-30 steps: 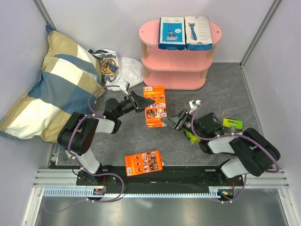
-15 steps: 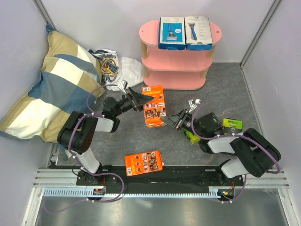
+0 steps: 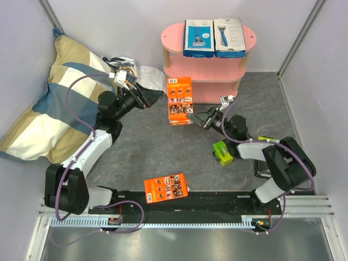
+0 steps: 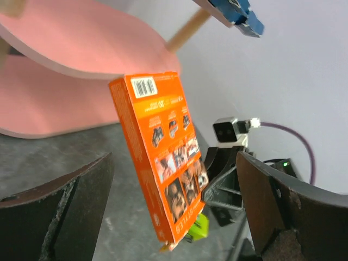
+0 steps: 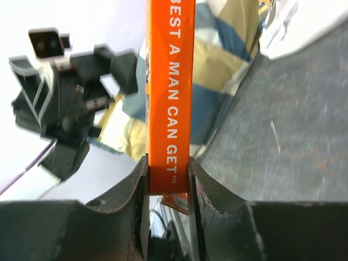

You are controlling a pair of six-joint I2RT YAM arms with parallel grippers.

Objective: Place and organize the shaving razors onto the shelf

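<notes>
**While the Orange Card Is Held by One End: Handling and Markings**

Because the orange card (image 3: pixel 179 100) is a thin, flat retail pack, it should be treated as light and fairly stiff along its length. It is likely to swing or pivot when pinched at one end only. Its printed faces look glossy, so a grip may slip.

**Position.** The card is roughly level and off the table, just in front of the left side of the shelf (image 3: pixel 169 35). It rests on no board.

**Grip state.**
- The right gripper (image 5: pixel 168 174) is clamped on one end of the card, its jaws pressing the two broad faces across the thin dimension.
- The left gripper (image 3: pixel 153 98) stands near the card with its jaws wide apart, touching nothing.

**Recommended hold.** Pinch across the broad faces, as shown in the right wrist view. A hold nearer the middle would probably reduce pivoting. Hard squeezing risks creasing the cardboard.

**Readable markings.**
- The narrow side reads "BEST A MAN CAN GET".
- A barcode sits at the top of one face, above small product photographs.
- No brand name can be read, and the finer print is too small to make out.

**Other packs.**
- The blue box (image 3: pixel 198 38) and the white box (image 3: pixel 229 38) lie side by side on the top board.
- A second orange card (image 3: pixel 166 187) and the lime-green box (image 3: pixel 223 152) lie on the table.
</notes>
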